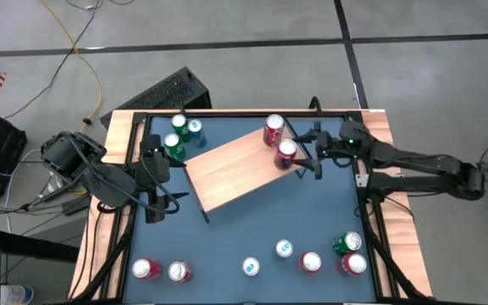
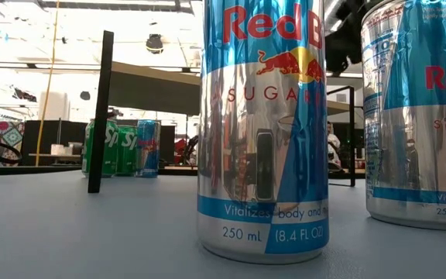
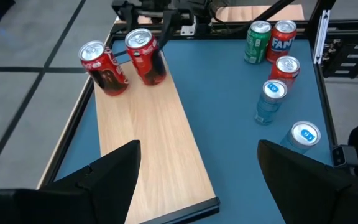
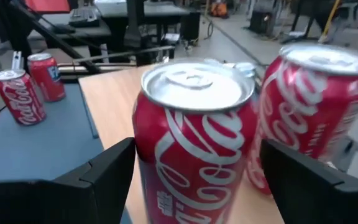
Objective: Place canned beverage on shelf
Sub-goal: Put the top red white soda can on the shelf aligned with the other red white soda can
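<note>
The shelf (image 1: 235,174) is a light wood board standing aslant on the blue table. Two red Coca-Cola cans stand upright on its far right end. One is nearer the far edge (image 1: 274,129). The other (image 1: 286,152) (image 4: 194,143) stands between the fingers of my right gripper (image 1: 297,155) (image 4: 197,146), which is open and reaches in level from the table's right side. In the right wrist view a sliver of the second can (image 4: 316,112) shows between that can and one finger (image 4: 278,168). My left gripper (image 3: 197,149) hovers open, high above the shelf's left end. My right gripper has its fingers on either side of the can's wall (image 4: 143,155), about halfway up. I cannot tell whether the other finger (image 4: 120,165) touches it. The can stands upright on the shelf; its base is below the right wrist view's edge.
Green and blue cans (image 1: 180,135) stand at the table's far left. Several more cans stand along the near edge (image 1: 163,269) (image 1: 346,254), two blue-silver ones (image 2: 262,128) right in front of the low camera. A raised black frame (image 1: 367,195) borders the table.
</note>
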You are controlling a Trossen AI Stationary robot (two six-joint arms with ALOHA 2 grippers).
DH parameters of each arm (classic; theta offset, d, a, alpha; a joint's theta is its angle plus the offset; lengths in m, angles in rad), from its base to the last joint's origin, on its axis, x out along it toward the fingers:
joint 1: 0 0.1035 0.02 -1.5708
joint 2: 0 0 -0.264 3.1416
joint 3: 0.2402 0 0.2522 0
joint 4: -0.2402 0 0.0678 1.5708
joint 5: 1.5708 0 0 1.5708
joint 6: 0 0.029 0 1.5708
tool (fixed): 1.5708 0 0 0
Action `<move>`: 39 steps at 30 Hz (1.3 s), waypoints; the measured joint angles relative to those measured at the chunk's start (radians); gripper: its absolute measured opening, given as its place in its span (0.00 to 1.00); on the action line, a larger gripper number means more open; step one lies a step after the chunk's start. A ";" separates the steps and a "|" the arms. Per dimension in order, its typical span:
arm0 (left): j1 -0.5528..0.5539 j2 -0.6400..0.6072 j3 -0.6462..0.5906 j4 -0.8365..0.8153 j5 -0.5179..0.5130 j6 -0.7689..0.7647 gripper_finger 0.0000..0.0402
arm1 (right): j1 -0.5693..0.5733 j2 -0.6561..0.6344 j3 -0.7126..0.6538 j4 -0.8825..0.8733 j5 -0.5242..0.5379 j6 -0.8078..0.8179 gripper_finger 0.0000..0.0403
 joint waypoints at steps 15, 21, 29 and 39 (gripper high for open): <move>0.000 0.000 0.000 -0.004 0.012 -0.003 0.77 | 0.092 0.025 0.001 -0.004 0.198 0.080 0.60; 0.000 0.000 0.000 -0.016 0.031 -0.005 0.77 | 0.179 -0.008 0.001 -0.063 0.349 0.155 0.58; 0.000 0.000 0.000 -0.017 0.026 -0.001 0.77 | 0.329 -0.004 0.002 -0.071 0.671 0.218 0.58; 0.000 0.000 0.000 -0.016 0.003 -0.002 0.77 | 0.442 -0.002 -0.001 -0.071 0.879 0.326 0.58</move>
